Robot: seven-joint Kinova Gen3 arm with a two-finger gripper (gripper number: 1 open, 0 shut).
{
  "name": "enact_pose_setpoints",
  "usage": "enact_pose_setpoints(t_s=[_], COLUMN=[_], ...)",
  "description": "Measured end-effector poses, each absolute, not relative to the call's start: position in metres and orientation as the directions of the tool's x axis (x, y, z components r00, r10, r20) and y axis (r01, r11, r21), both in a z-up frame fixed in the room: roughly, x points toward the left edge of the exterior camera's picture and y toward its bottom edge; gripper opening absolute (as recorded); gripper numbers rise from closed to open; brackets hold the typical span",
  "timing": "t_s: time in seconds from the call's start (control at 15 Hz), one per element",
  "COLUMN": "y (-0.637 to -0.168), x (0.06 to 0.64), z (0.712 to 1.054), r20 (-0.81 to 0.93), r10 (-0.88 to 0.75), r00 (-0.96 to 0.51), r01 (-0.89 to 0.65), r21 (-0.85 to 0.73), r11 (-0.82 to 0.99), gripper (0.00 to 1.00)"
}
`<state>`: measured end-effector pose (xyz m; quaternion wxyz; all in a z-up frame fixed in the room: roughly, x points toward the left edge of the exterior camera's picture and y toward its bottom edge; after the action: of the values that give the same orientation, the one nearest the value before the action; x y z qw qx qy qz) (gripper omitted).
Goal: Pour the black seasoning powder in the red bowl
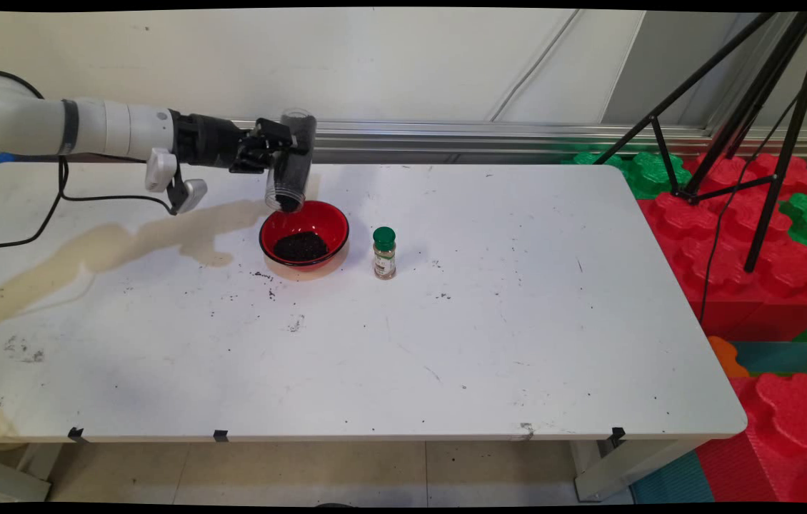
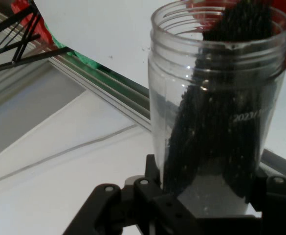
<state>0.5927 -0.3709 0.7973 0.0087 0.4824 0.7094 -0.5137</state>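
My gripper (image 1: 288, 148) is shut on a clear plastic jar (image 1: 292, 168) that is tipped mouth-down over the red bowl (image 1: 303, 233). Dark grains fill the jar's lower side and reach its mouth, just above the bowl's far rim. A heap of the same dark grains (image 1: 301, 246) lies in the bowl. In the hand view the jar (image 2: 216, 117) stands between the fingers, its threaded mouth pointing away, with black grains (image 2: 221, 98) streaming along its inside. A small spice bottle with a green cap (image 1: 384, 253) stands upright just right of the bowl.
The arm's tan shadow falls over the table's left part. Loose dark crumbs (image 1: 264, 278) lie in front of the bowl. A black tripod (image 1: 746, 107) and red and green foam blocks (image 1: 732, 235) stand beyond the table's right edge. A black cable (image 1: 53, 207) hangs from the arm.
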Motion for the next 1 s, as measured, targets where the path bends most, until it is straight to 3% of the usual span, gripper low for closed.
enact_pose_setpoints(t_s=[1.0], y=[-0.3664], x=[0.5863], z=[0.8054], r20=[-0.594], r10=[0.667], r00=[-0.450], r01=[0.744], r21=[-0.663], r11=[-0.088], gripper=[0.00])
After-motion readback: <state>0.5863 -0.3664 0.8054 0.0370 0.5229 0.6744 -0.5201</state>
